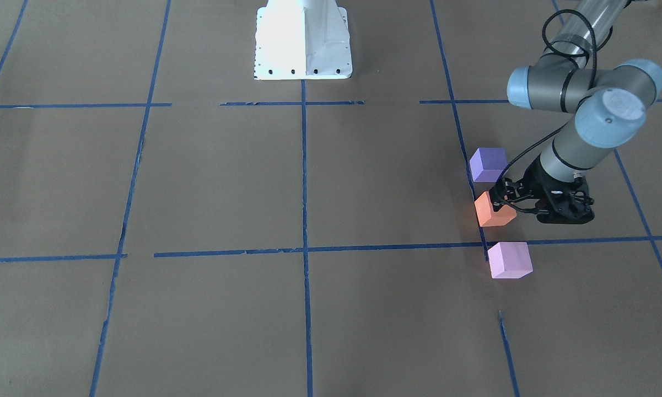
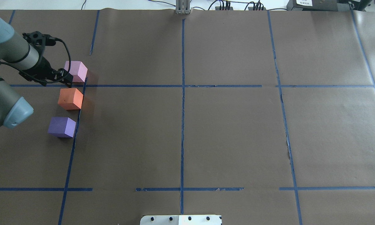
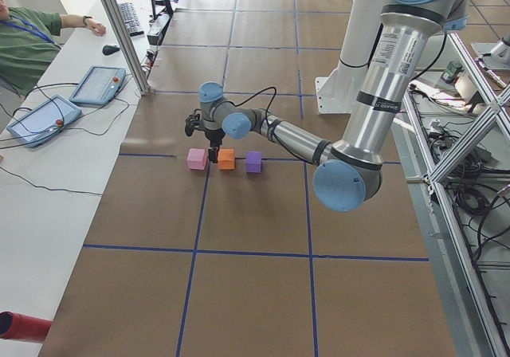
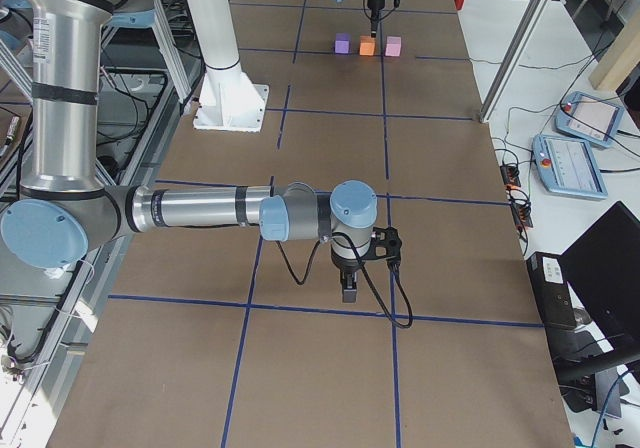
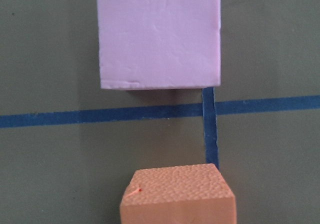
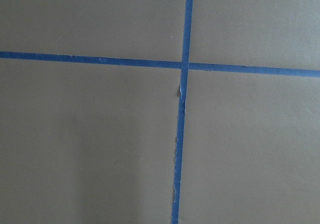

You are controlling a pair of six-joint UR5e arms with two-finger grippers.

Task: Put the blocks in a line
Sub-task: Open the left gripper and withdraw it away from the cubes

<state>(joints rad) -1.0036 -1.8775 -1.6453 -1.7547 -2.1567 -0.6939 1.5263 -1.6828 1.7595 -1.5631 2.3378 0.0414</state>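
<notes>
Three foam blocks stand in a row along a blue tape line at the table's left side, with small gaps between them. They are the pale pink block (image 2: 77,70) (image 1: 510,259) (image 5: 160,34), the orange block (image 2: 70,99) (image 1: 493,212) (image 5: 177,196) and the purple block (image 2: 61,126) (image 1: 488,164). My left gripper (image 2: 68,82) (image 1: 497,201) hangs just above the far edge of the orange block, over the gap to the pink one. It is open and holds nothing. My right gripper (image 4: 348,290) points down over bare table far from the blocks; I cannot tell if it is open.
The white robot base (image 2: 181,219) (image 1: 303,44) stands at the table's near edge. Blue tape lines (image 2: 182,86) grid the brown table cover. An operator (image 3: 32,46) and control pendants (image 3: 40,118) are at a side desk beyond the blocks.
</notes>
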